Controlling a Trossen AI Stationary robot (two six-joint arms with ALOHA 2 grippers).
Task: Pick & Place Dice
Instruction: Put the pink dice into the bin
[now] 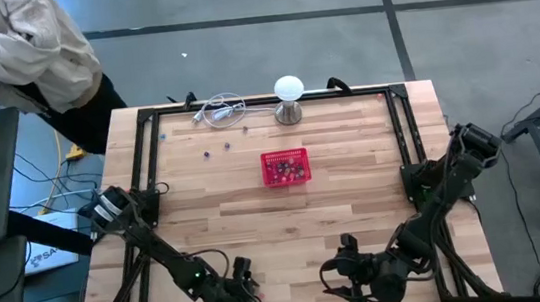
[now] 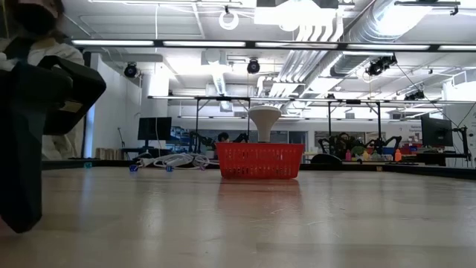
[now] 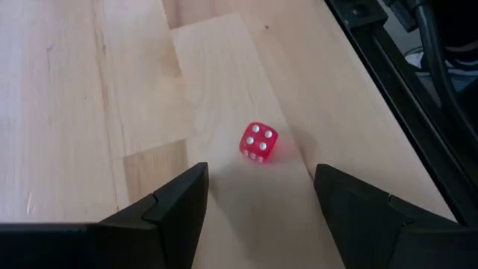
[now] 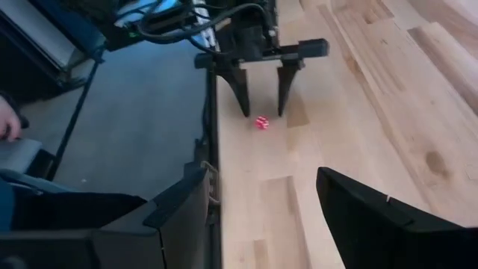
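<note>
Left gripper (image 3: 258,202) is being held low over the desk's near edge, left of centre, fingers spread apart and empty. A red die (image 3: 258,142) is lying on the wood just ahead of the gap between the fingers, touching neither one; four pips are showing on top. In the right wrist view the same die (image 4: 261,123) is seen sitting just beyond the left gripper's (image 4: 261,93) fingertips, close to the desk edge.

Right gripper (image 4: 261,217) is being parked at the near edge, right of centre, fingers also spread, nothing between them.

A red basket (image 1: 285,166) is sitting mid-desk toward the far edge, with more dice (image 1: 287,170) lying inside it. A few loose dice (image 1: 217,150) are scattered to the left of it, well apart from both grippers. A white lamp (image 1: 289,99) and a cable bundle (image 1: 218,110) are lying at the far edge. A black frame (image 1: 144,144) is running along the desk's sides.

Nothing is lying between the left fingers and the red die. A person (image 1: 23,51) is standing off the far left corner.
</note>
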